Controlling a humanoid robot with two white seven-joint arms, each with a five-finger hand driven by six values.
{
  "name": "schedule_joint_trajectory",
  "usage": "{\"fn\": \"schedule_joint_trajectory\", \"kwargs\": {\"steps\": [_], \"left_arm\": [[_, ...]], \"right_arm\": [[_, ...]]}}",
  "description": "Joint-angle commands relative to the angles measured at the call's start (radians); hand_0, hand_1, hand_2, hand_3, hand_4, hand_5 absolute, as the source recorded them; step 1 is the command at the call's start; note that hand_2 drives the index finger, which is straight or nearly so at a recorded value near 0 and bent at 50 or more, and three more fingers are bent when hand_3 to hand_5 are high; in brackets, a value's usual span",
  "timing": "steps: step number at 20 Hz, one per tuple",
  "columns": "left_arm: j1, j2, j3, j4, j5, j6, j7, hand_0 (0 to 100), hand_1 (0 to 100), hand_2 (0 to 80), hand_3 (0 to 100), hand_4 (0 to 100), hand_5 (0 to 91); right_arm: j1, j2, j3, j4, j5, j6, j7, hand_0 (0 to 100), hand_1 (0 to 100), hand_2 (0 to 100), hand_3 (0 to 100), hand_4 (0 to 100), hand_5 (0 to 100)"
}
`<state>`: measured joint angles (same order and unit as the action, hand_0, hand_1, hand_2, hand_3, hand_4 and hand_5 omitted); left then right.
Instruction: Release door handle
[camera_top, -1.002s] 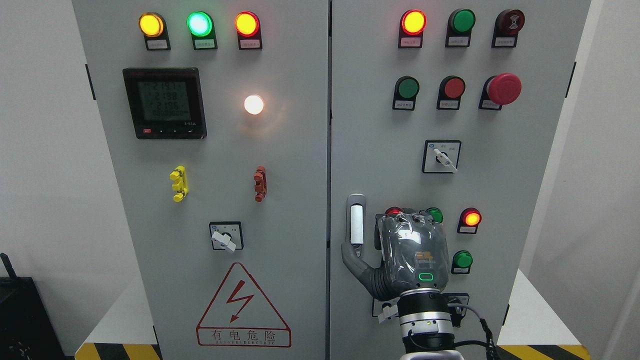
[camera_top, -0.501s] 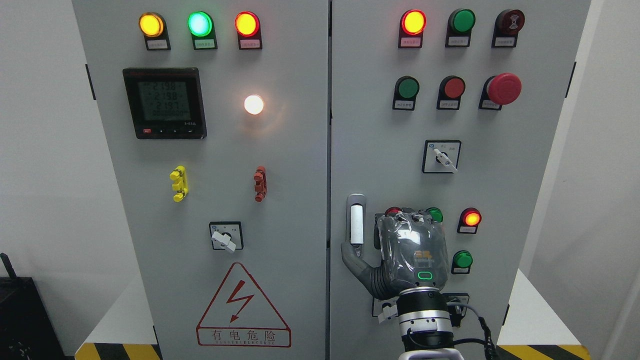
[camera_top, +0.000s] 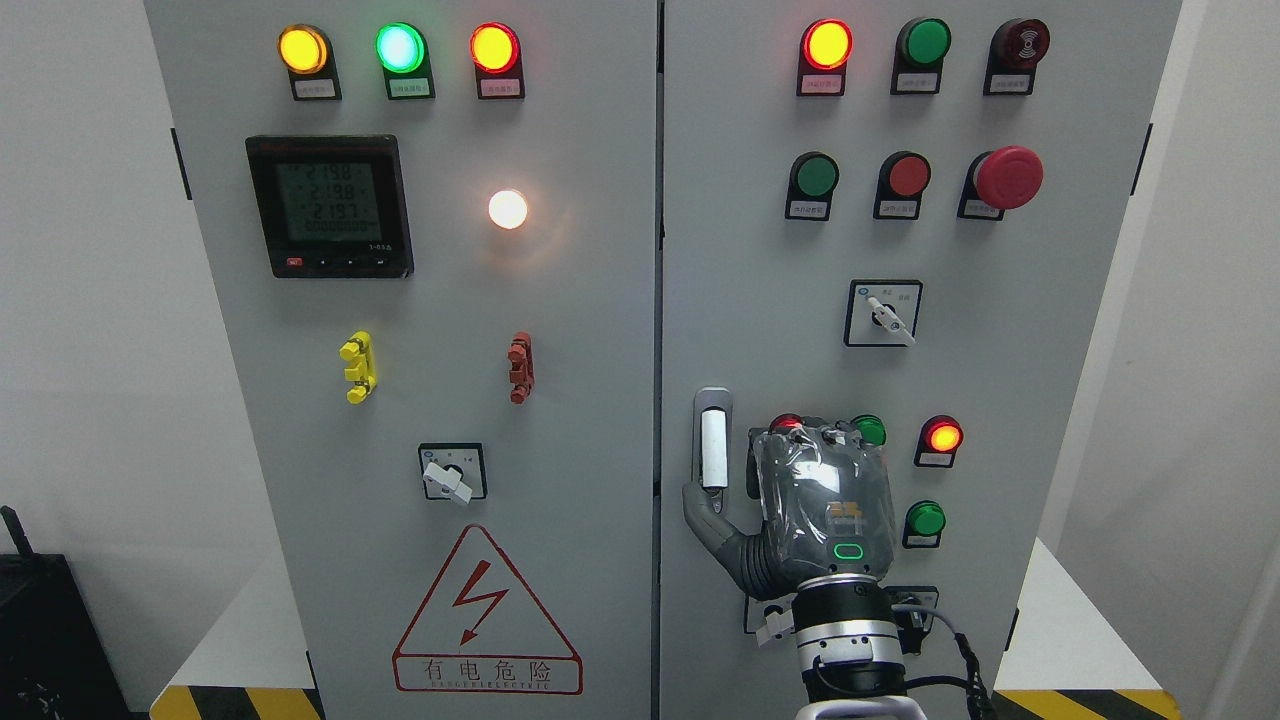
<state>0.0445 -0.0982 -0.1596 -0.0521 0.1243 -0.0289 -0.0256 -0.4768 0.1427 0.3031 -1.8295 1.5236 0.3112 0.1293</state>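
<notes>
The door handle is a white upright bar in a grey recess at the left edge of the right cabinet door. My right hand comes up from the bottom edge with its back to the camera, just right of the handle. Its thumb is spread to the left, and the tip sits at the handle's lower end. The other fingers point toward the panel to the right of the handle and do not wrap around it. The handle's bar shows in full. The left arm is out of view.
Both cabinet doors look shut, with the seam between them. Around the hand are a lit red lamp, green buttons and a rotary switch. The left door carries a meter and a warning triangle.
The right hand has shifted only a few pixels left and stays beside the handle. The meter digits changed.
</notes>
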Motion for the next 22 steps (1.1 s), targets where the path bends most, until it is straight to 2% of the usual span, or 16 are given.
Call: {"fn": "schedule_joint_trajectory", "kwargs": {"steps": [1,22], "left_arm": [[0.0,0.0,0.0,0.0,0.0,0.0,0.0,0,0,3.1,17,13,0.0],[0.0,0.0,0.0,0.0,0.0,0.001,0.0,0,0,3.3,17,13,0.0]], "right_arm": [[0.0,0.0,-0.001,0.002,0.0,0.0,0.0,32,41,77,89,70,51],[0.007,0.002,-0.007,-0.004,-0.005,0.002,-0.002,33,43,77,88,70,51]]}}
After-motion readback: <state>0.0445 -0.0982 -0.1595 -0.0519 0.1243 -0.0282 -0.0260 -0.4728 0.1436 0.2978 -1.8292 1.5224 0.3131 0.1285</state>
